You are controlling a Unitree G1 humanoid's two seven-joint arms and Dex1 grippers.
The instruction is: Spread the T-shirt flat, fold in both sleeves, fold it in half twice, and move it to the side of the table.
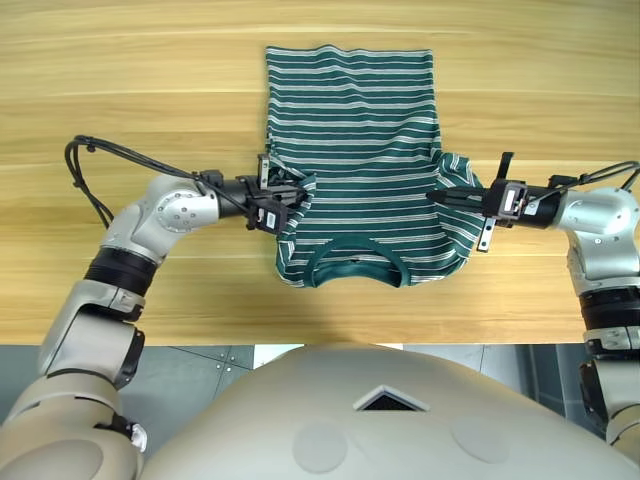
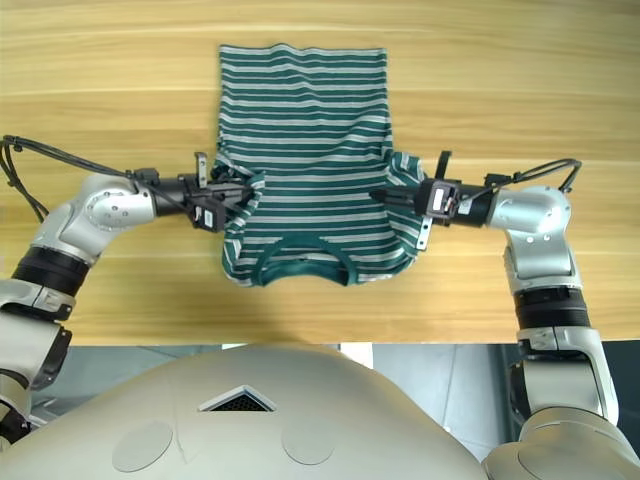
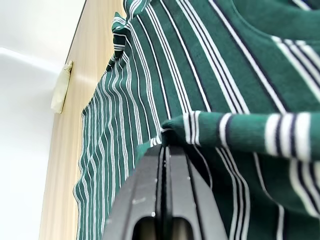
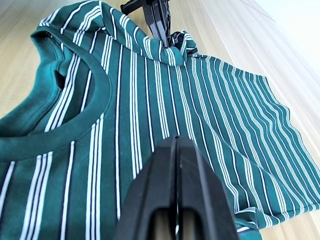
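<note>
A green T-shirt with white and dark stripes lies on the wooden table, collar toward me and hem at the far side. My left gripper is shut on the left sleeve, whose fabric is lifted and folded over the fingertips. The right wrist view shows that same gripper across the shirt, pinching bunched cloth. My right gripper is shut, low over the shirt's right side; no cloth shows between its fingers. The right sleeve lies bunched beside that gripper.
Bare wood extends to the left, the right and the far side of the shirt. The table's front edge runs just below the collar. Black cables loop off my left arm over the table.
</note>
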